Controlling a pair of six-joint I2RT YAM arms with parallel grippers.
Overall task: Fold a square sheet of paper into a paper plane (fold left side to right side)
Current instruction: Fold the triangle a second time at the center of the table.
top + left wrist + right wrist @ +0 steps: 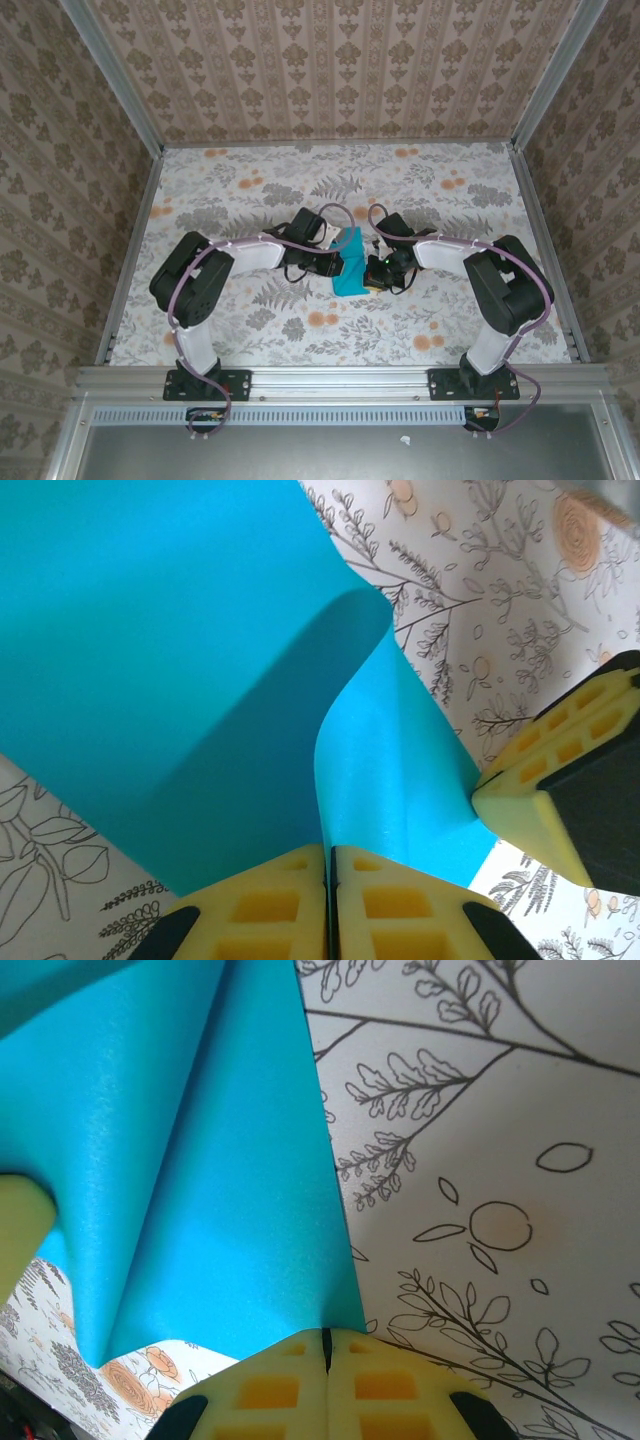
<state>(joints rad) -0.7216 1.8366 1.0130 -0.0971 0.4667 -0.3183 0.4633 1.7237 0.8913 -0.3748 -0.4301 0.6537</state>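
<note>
The square sheet of paper [349, 263] sits near the middle of the worktop [250, 180], about equally far from its left and right edges, held between the two arms where they meet. From above it reads as a narrow cyan band running from far to near, tilted a little. The left tool [324, 264] is closed on the sheet: in the left wrist view its yellow jaws [328, 855] meet with no gap, and a thin edge of the paper [200, 660] rises from between them, curving over in a soft bend rather than a sharp crease. The right tool [379, 268] is likewise clamped on the paper; its jaws [326, 1338] are pressed together on a lower corner of the sheet [200, 1160], which fans upward in two sloping panels. Each wrist view also catches the other tool touching the paper's side [545, 780] [18, 1222].
</note>
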